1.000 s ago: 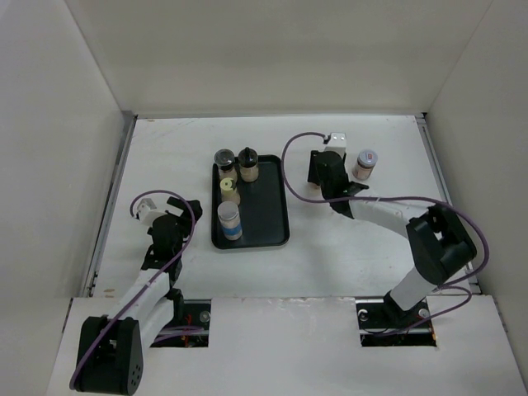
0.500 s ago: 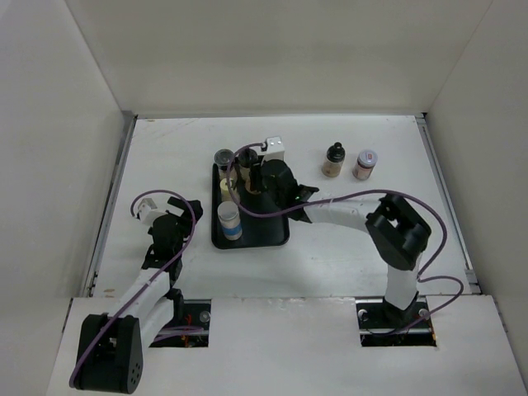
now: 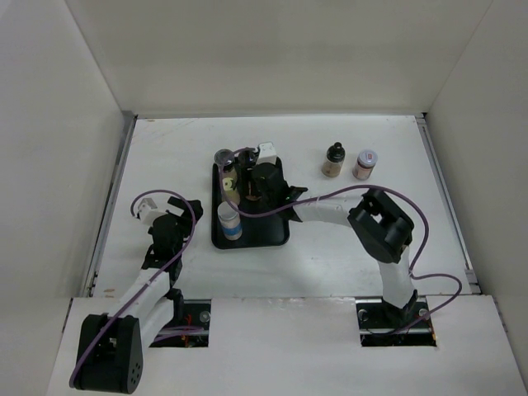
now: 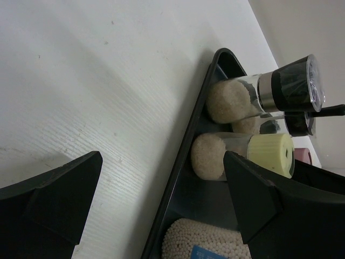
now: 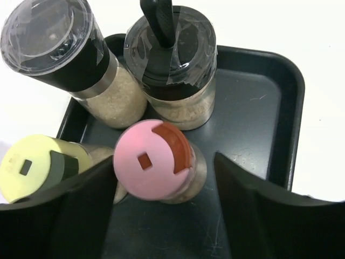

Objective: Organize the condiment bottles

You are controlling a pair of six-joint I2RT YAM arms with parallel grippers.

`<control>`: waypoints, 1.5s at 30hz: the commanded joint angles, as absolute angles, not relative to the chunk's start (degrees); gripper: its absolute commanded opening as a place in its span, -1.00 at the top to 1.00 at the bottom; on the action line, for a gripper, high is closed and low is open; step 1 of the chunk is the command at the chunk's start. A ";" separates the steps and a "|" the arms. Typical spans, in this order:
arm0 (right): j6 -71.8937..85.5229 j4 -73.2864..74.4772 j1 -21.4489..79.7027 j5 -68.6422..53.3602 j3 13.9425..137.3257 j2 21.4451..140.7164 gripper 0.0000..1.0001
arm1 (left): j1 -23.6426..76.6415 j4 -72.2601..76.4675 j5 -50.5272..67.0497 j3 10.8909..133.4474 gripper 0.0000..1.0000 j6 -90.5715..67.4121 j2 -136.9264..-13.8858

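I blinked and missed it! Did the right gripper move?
Yes. The right gripper went left, from over bare table to over the tray.

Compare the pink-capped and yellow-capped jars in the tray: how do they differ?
The pink-capped jar stands between the fingers of the right end effector; the yellow-capped jar stands outside them, partly hidden by one. The pink-capped jar's flap is reddish, the yellow-capped jar's dark olive. Both stand upright in the black tray.
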State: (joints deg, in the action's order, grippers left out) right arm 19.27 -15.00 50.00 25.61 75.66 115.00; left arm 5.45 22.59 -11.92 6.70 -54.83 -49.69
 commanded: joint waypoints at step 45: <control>16.43 -12.22 20.96 30.50 70.31 106.00 -0.25 | 6.11 25.22 -12.66 7.65 -1.00 -53.26 -48.78</control>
